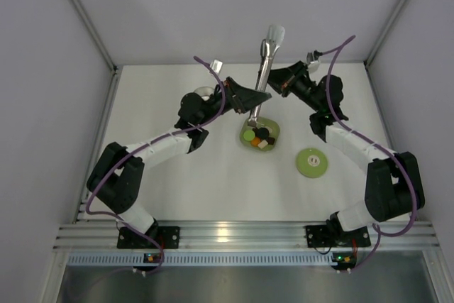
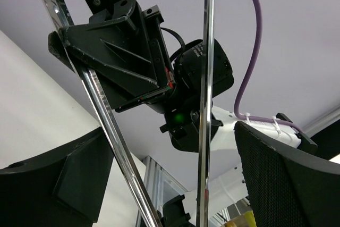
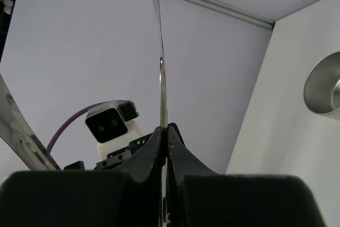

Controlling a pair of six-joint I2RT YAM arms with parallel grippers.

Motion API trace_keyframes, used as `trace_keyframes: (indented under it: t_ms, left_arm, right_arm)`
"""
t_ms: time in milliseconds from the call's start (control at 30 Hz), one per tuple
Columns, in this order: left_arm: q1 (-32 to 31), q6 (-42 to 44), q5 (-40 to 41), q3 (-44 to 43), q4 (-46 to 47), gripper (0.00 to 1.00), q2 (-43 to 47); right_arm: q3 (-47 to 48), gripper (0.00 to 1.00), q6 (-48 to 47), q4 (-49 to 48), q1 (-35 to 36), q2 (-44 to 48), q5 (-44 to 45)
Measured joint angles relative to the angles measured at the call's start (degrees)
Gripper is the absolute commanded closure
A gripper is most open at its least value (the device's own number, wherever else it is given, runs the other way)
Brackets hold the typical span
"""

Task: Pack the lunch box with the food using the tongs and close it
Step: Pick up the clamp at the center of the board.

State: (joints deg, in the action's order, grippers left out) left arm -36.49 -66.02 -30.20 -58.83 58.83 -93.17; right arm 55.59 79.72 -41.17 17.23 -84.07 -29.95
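Note:
The silver tongs (image 1: 264,69) stand nearly upright, tips up and joined end down over the food (image 1: 261,138), which lies in a green dish (image 1: 272,127). My right gripper (image 1: 272,88) is shut on one thin arm of the tongs (image 3: 161,89), as its own view of the jaws (image 3: 165,131) shows. My left gripper (image 1: 250,106) is open wide, and both tong arms (image 2: 205,78) pass between its fingers (image 2: 287,179) without being squeezed. The lunch box (image 1: 204,92) sits behind the left arm, mostly hidden; its steel rim (image 3: 323,90) shows in the right wrist view. Its light-green lid (image 1: 311,162) lies flat to the right of the dish.
White walls enclose the table on three sides, with metal posts in the back corners. An aluminium rail (image 1: 234,235) runs along the near edge, where both arm bases are bolted. Purple cables loop above each forearm.

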Motion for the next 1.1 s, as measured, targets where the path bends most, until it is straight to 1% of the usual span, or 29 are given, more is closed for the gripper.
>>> trace_keyframes:
  t_ms: [167,333,633,867,900,1100]
  left_arm:
    - [0.0,-1.2,0.1,0.0,0.3,0.08,0.0]
    - [-0.3,-2.5,1.2,0.6,1.0,0.10,0.0]
    - [-0.7,-3.1,2.6,0.9,1.1,0.16,-0.2]
    - [-1.1,-3.0,3.5,1.2,1.0,0.22,-0.2]
    - [-1.1,-3.0,3.7,1.3,0.9,0.24,-0.2]
    - [-1.2,-2.8,4.2,1.3,0.7,0.31,-0.1]
  right_arm:
    - [-0.4,1.00,-0.2,-2.9,0.3,0.0,2.6]
    - [-3.6,1.00,0.0,-7.3,0.7,0.1,5.9]
    - [-5.0,1.00,0.0,-10.2,1.4,0.1,8.1]
    - [-6.2,1.00,0.5,-12.6,1.6,0.1,9.0]
    - [-6.5,1.00,0.7,-13.0,1.6,0.1,9.1]
    - [-6.6,1.00,1.2,-14.1,1.8,0.1,9.4]
